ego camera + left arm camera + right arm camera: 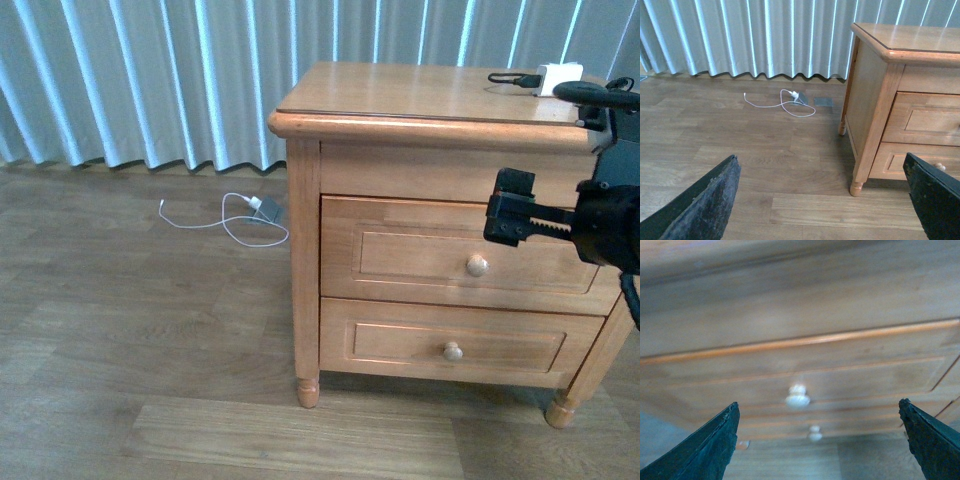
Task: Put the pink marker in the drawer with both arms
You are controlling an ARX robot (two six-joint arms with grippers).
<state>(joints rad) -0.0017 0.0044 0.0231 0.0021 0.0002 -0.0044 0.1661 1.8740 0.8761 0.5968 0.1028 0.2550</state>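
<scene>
The drawer (400, 250) is the upper one of a light wooden nightstand and is shut, with a round pale knob (477, 265). My right gripper (510, 208) is open and empty. It hovers just in front of the drawer's right part, up and to the right of the knob. In the right wrist view the open gripper (818, 404) faces the drawer front (850, 372), with the knob (797, 400) between the jaws. My left gripper (820, 157) is open and empty over the floor, left of the nightstand, and is out of the front view. The pink marker is not in view.
A white charger block (558, 77) with a black cable lies on the nightstand top at the back right. A lower drawer (400, 345) sits under the upper one. A white cable with a grey adapter (250, 215) lies on the wood floor near the curtain, and also shows in the left wrist view (790, 100).
</scene>
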